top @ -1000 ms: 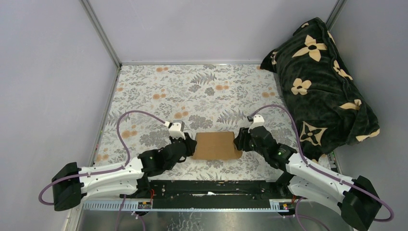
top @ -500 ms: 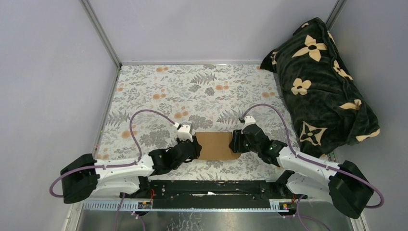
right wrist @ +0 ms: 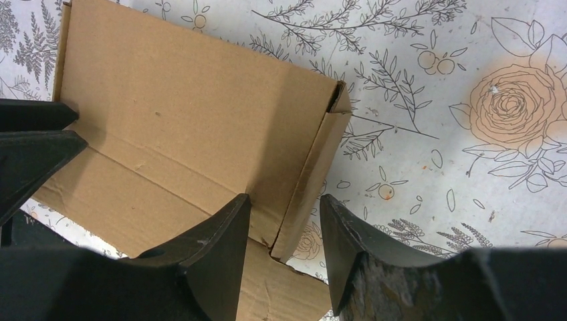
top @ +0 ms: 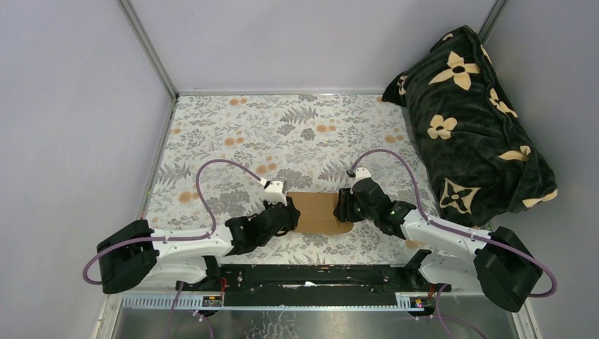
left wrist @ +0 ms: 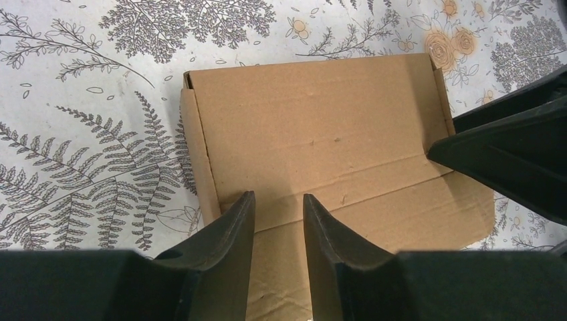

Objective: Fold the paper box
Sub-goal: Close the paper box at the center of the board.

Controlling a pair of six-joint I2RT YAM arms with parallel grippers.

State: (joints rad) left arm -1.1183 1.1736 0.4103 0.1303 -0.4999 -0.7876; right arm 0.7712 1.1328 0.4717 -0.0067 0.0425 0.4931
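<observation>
The paper box (top: 321,212) is plain brown cardboard, lying low on the floral table near the front edge between both arms. In the left wrist view the paper box (left wrist: 321,127) shows a flat top panel, a crease and a narrow left side flap. My left gripper (left wrist: 279,197) is open, its tips over the near flap, pinching nothing. My right gripper (right wrist: 284,197) is open and straddles the raised right side wall of the paper box (right wrist: 187,114). From above, the left gripper (top: 289,214) and right gripper (top: 344,209) sit at the box's two ends.
A dark blanket with cream flowers (top: 473,120) is heaped at the right rear. Grey enclosure walls with metal posts (top: 148,49) border the floral tablecloth (top: 282,127). A black rail (top: 311,275) runs along the near edge by the arm bases.
Both arms have pushed inward toward the box. The left gripper moved right onto its left end and the right gripper moved left onto its right end. The left jaws opened slightly.
</observation>
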